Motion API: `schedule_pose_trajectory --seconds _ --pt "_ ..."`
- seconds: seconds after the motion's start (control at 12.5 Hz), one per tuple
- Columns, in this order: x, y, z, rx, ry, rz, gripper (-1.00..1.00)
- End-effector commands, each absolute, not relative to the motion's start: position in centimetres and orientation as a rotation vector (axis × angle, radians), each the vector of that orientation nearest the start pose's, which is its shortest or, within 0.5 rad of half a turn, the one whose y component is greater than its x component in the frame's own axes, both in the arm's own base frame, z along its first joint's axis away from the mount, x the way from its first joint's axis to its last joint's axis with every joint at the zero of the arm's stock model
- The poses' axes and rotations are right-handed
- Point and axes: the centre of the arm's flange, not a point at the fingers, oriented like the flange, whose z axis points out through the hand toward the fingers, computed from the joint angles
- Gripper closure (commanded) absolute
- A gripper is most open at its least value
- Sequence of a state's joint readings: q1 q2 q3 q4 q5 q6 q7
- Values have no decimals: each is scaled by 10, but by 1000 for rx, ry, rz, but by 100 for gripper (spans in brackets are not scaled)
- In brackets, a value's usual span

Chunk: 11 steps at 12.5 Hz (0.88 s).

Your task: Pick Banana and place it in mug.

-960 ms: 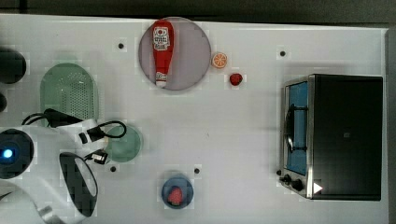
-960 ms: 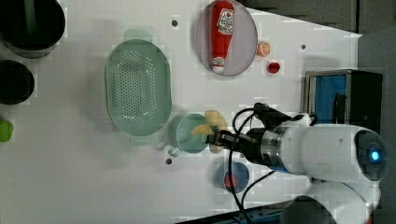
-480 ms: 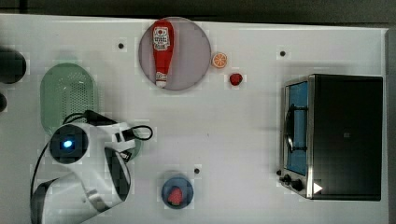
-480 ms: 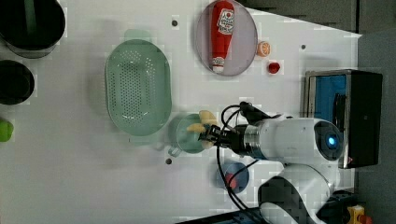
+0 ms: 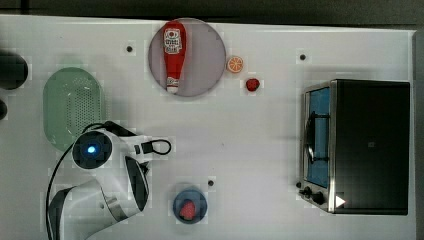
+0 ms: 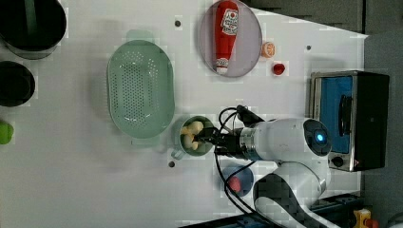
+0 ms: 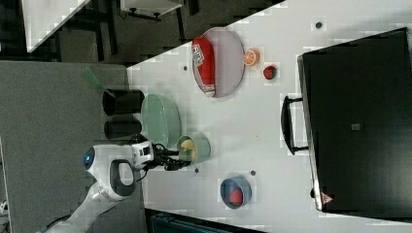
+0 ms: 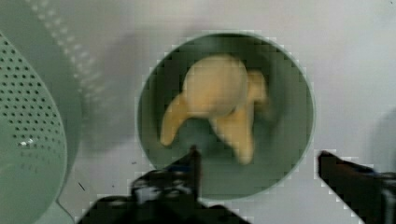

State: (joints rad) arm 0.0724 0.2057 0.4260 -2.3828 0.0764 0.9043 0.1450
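The yellow banana (image 8: 219,102) lies inside the small pale green mug (image 8: 294,121), free of the fingers. My gripper (image 8: 259,156) hangs just over the mug's edge, open, its two dark fingertips spread wide with nothing between them. In the left view the mug (image 6: 177,152) stands just right of the oval basket, with the banana (image 6: 192,131) showing in it and the gripper (image 6: 205,138) at its rim. The right view shows the mug (image 7: 203,148), the banana (image 7: 188,148) and the gripper (image 7: 176,160) beside it. In the top view the arm (image 5: 100,150) covers the mug.
A green perforated basket (image 6: 140,88) sits close beside the mug. A blue bowl with a red thing (image 6: 237,180) is near the arm. A ketchup bottle (image 5: 172,52) lies on a grey plate, with an orange slice (image 5: 235,64) and red fruit (image 5: 253,84) nearby. A toaster oven (image 5: 360,145) stands far off.
The arm carried the banana over the mug, then the fingers spread apart and the banana dropped into the mug.
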Motion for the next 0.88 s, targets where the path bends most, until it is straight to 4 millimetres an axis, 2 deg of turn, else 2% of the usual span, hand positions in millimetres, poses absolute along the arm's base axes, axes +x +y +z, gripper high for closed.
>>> schedule_pose_trajectory --seconds 0.08,0.16,0.32,0.56,0.72,0.88 --pt "448 247 295 -2956 776 52 -100" --pt "454 244 314 -2939 783 -2 -100" --pt "464 227 360 -2919 833 -89 -100" --pt "474 168 438 -2950 1007 -1 -100" --pt "484 124 493 -2915 1135 55 -100" --pt "495 76 537 -2857 1227 63 -100"
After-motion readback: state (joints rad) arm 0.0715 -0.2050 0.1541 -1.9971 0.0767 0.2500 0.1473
